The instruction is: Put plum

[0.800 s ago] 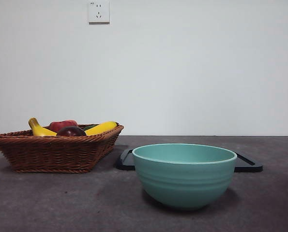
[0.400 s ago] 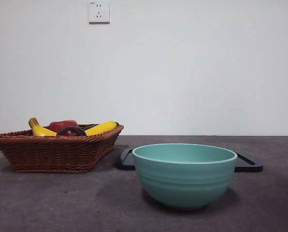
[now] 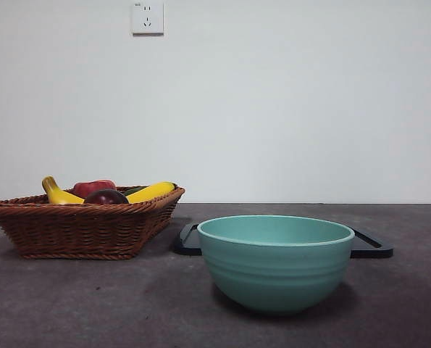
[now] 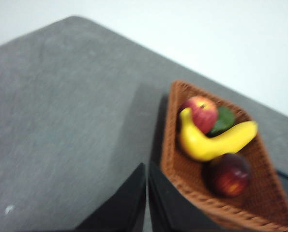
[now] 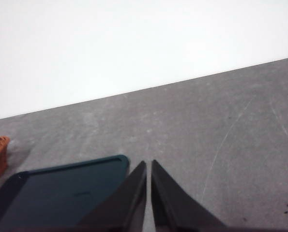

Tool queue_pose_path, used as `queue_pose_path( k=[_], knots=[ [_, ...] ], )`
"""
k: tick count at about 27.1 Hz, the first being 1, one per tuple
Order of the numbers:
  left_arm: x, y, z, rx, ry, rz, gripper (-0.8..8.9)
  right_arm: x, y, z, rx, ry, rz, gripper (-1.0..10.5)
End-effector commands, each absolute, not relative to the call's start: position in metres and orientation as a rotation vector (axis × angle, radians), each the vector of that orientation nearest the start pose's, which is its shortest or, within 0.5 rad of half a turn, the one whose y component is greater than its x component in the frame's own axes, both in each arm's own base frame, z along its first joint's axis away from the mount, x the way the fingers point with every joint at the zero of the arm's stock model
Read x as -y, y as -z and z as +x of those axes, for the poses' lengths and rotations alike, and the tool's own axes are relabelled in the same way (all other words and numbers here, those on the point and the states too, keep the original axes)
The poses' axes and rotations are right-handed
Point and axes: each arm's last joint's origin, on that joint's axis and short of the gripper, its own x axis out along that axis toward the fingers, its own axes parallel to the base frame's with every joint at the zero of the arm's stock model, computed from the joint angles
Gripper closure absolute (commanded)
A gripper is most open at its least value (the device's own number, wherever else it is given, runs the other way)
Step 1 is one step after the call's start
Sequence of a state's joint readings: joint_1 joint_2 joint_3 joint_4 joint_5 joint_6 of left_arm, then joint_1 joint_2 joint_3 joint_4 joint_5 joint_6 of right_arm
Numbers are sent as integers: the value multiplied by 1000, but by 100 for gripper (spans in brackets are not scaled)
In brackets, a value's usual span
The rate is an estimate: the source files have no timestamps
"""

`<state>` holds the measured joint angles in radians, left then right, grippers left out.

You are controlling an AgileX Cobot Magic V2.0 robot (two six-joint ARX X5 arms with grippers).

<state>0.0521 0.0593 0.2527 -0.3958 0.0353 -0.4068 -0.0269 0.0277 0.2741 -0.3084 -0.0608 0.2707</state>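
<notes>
Right now I see the plum [image 4: 228, 174] lying in the basket [image 4: 182, 180]; my left end effector [image 4: 147, 170] and right end effector [image 5: 149, 166] are both pressed together, empty.

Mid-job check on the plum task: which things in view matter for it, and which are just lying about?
Belongs to the job:
plum, dark, lying in the basket
left gripper, jaws together, short of the basket

Just lying about, as far as the pictures tell:
bananas
red fruit
teal bowl
dark tray
right gripper, jaws together, rising short of the tray
</notes>
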Motion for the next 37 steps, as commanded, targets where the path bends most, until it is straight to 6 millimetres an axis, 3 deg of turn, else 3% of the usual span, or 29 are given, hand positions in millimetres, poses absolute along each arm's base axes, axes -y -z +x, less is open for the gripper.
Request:
queue_pose_path(
  k=[1,11,20,28,37],
  knots=[
    [-2,-231,76,-166,-11,-414,805,0,-243,69,-65,-43,284,942],
    [4,-292,78,-325,179,-296,805,-5,-304,60,-260,-192,207,942],
    [11,-332,94,-520,408,-225,805,-12,-345,77,-456,-395,178,942],
    [19,-354,105,-645,553,-192,805,-22,-360,97,-668,-549,128,942],
    [21,-351,109,-728,583,-172,792,-32,-361,108,-760,-632,85,940]
  ],
)
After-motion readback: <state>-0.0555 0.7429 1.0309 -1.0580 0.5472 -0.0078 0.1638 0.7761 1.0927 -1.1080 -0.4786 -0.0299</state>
